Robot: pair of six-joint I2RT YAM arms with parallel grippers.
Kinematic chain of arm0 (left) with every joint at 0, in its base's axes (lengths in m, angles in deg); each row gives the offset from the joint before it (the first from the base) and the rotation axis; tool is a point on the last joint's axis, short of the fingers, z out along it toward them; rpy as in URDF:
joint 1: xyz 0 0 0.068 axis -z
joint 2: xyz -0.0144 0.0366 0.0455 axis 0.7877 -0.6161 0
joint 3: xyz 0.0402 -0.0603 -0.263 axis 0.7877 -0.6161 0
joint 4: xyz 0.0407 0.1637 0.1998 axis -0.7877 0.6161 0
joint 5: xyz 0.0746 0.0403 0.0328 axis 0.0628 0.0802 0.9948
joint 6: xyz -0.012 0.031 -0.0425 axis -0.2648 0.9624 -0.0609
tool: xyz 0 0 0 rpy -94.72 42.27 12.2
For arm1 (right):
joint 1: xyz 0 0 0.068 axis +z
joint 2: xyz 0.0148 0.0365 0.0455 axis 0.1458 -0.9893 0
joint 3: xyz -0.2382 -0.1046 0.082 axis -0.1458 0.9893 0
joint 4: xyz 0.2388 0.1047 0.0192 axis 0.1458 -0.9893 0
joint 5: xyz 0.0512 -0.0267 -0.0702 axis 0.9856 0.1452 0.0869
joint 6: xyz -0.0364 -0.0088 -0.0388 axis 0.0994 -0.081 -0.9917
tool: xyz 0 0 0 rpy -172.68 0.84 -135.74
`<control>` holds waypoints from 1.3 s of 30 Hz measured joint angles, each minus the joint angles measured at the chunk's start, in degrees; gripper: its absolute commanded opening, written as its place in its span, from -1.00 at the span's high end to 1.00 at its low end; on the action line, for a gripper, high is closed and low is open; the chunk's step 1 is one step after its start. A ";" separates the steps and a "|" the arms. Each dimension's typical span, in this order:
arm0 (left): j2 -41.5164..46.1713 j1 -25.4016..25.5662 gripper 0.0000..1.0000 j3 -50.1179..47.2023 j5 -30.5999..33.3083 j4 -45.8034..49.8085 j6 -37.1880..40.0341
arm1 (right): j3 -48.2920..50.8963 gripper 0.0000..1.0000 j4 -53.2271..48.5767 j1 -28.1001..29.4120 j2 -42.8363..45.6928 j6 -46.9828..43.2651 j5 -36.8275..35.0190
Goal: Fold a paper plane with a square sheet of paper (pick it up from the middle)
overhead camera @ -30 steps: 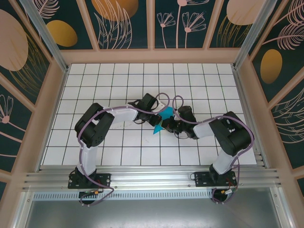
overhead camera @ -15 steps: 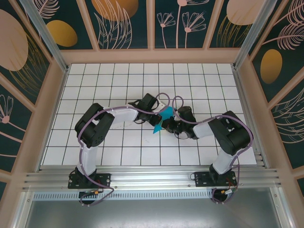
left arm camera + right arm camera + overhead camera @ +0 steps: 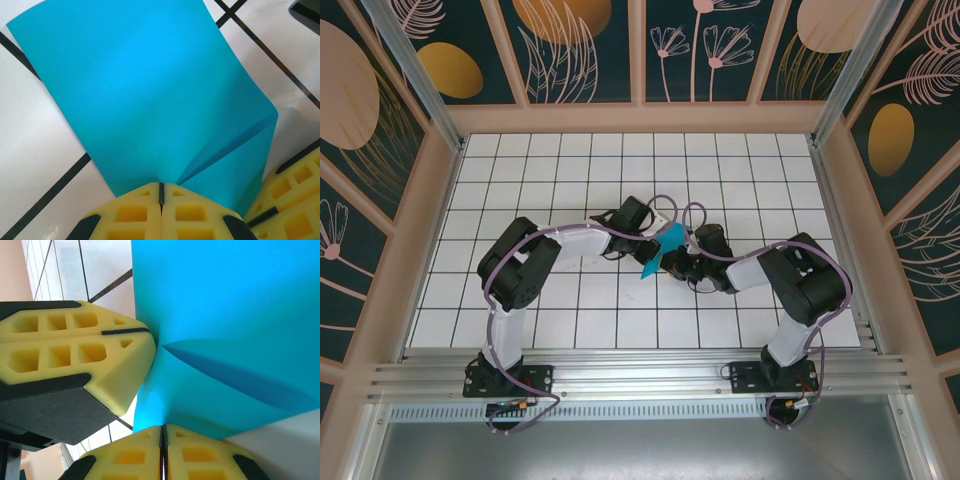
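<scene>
The middle of the tabletop (image 3: 520, 170) is blocked by the left fingers (image 3: 132, 215) and right fingers (image 3: 130, 457), both clamped just beside each other on the creased teal sheet of paper (image 3: 150, 90). Open tiles are left at the far side and both flanks, bounded by the wooden frame (image 3: 640, 118).

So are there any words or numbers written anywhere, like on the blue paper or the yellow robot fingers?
No text can be read anywhere.
The sheet of paper: plain teal, nothing printed on it.
The yellow fingers: just moulded pockets, no label.
The table: only black grid lines.
The walls: painted leaves and flowers, no letters.
</scene>
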 measured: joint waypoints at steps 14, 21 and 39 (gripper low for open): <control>-0.02 0.00 0.92 0.00 1.05 -0.24 0.00 | -0.15 0.76 -2.99 -1.92 4.02 0.15 -2.16; -0.02 0.00 0.92 0.00 1.09 -0.24 0.00 | -2.78 0.78 -3.08 -2.03 3.02 0.39 -2.29; -0.02 0.04 0.93 0.13 2.16 -0.20 0.02 | -5.25 0.73 -7.28 -2.40 -0.50 1.20 -5.01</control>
